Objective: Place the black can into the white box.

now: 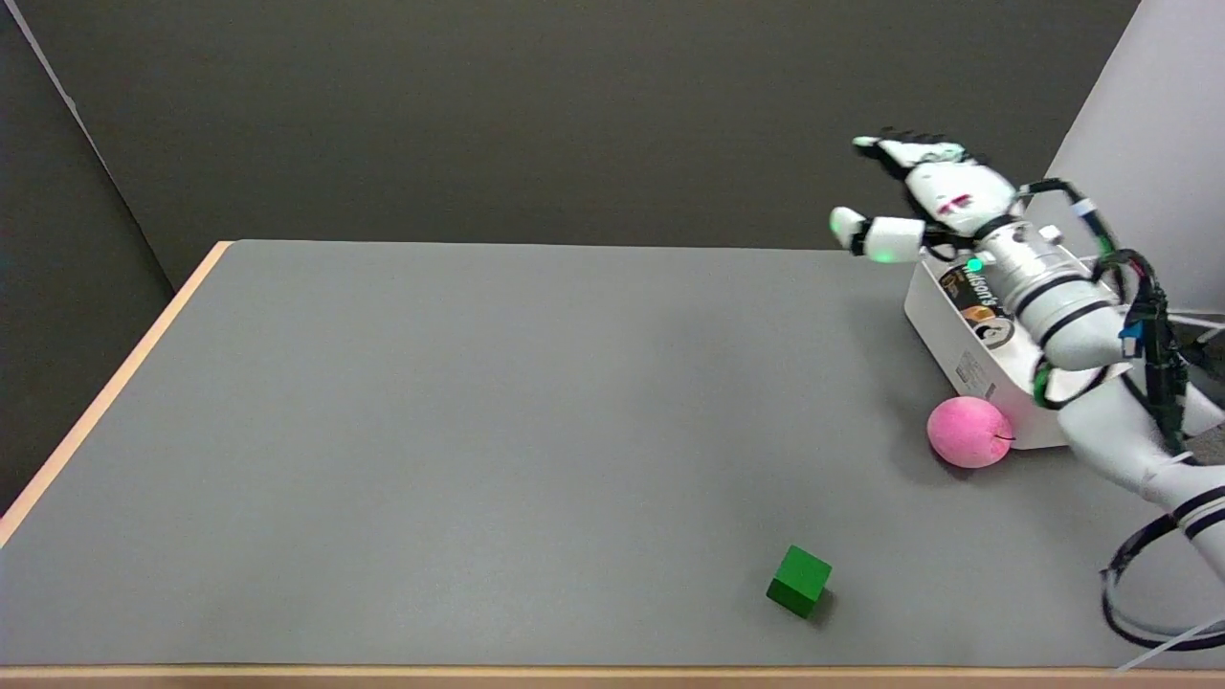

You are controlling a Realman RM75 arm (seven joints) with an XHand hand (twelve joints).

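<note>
Right hand spread and holding nothing above the white box.
Matte grey worktop with pale edging: green cube, round pink toy peach touching the box, cylindrical black can lying inside it.
</note>
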